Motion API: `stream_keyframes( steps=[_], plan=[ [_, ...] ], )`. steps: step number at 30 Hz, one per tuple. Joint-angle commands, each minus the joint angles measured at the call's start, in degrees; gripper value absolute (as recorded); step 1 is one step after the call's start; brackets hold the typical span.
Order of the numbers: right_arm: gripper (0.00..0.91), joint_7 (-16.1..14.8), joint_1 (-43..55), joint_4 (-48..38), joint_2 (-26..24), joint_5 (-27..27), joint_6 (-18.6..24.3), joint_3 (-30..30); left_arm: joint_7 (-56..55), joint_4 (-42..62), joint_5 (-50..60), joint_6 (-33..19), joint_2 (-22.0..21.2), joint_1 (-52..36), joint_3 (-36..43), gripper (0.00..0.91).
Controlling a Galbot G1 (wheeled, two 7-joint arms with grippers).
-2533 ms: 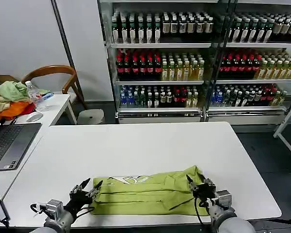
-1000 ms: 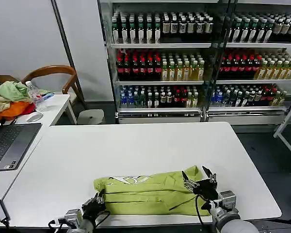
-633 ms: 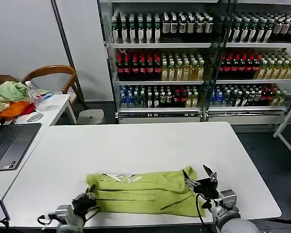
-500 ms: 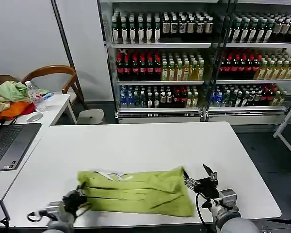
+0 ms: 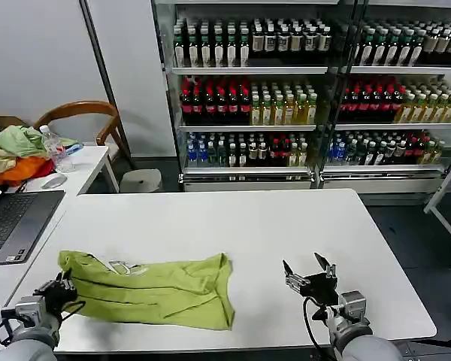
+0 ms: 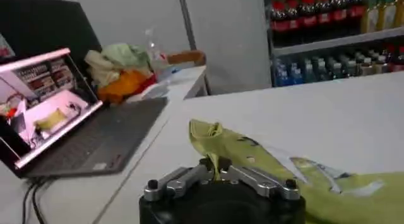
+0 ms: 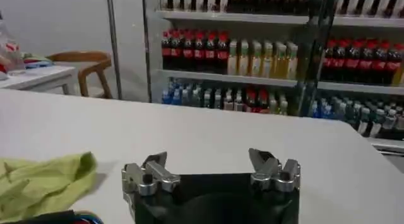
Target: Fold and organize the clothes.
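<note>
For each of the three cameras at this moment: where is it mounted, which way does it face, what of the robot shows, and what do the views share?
Head view: on the robot's head, looking forward and down over the white table; left gripper and right gripper show at the near edge.
Left wrist view: on the left arm, facing the laptop and side desk; left gripper shut on the T-shirt.
Right wrist view: on the right arm, facing the drink shelves; right gripper open.
Shared: all three show the T-shirt.

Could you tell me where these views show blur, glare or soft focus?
Left wrist view: T-shirt in the left gripper looks soft and the laptop screen glows bright. Right wrist view: open right gripper is crisp, shelves softer. Head view: evenly lit table.
</note>
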Motion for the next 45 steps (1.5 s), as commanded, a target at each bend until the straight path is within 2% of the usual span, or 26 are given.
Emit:
stream_keyframes(
  steps=[1, 9, 14, 22, 29, 30, 34, 40, 45],
  plan=[
    [0.907, -0.02, -0.09, 0.09, 0.01, -0.08, -0.05, 0.16, 3.39, -9.62, -0.13, 0.44, -2.61, -0.31, 6.33, 0.040],
    [0.907, -0.05, -0.42, 0.09, 0.42, -0.84, -0.11, -0.11, 8.32, -10.86, 4.60, -5.93, -6.81, -1.21, 22.28, 0.040],
    [0.907, -0.10, -0.66, 0.25, 0.35, -1.00, -0.08, 0.30, 11.75, -7.34, 7.28, -9.25, -6.46, -2.91, 26.09, 0.050],
    [0.907, -0.11, -0.95, 0.41, 0.56, -1.38, -0.10, 0.43, 13.29, 0.90, 9.48, -10.38, -7.59, -8.01, 30.97, 0.050],
    [0.907, -0.10, -1.23, 0.57, 0.70, -1.79, -0.24, 0.56, 13.75, 4.75, 9.66, -8.55, -7.91, -10.14, 33.82, 0.060],
    [0.907, -0.10, -1.22, 0.56, 0.69, -1.79, -0.24, 0.58, 13.67, 5.02, 9.73, -8.09, -7.92, -10.19, 33.91, 0.907],
    [0.907, -0.14, -0.92, 0.40, 0.83, -1.88, -0.25, 0.23, 12.92, 5.27, 7.88, -8.21, -8.44, -10.45, 34.74, 0.907],
    [0.907, -0.29, -0.87, 0.50, 1.20, -2.22, -0.32, -0.14, 13.19, 5.03, 3.55, -16.83, -10.37, -10.86, 35.71, 0.907],
    [0.907, -0.41, -1.00, 0.69, 1.06, -2.23, -0.31, 0.23, 13.41, -1.46, 2.75, -19.16, -10.16, -8.84, 34.00, 0.907]
  ],
)
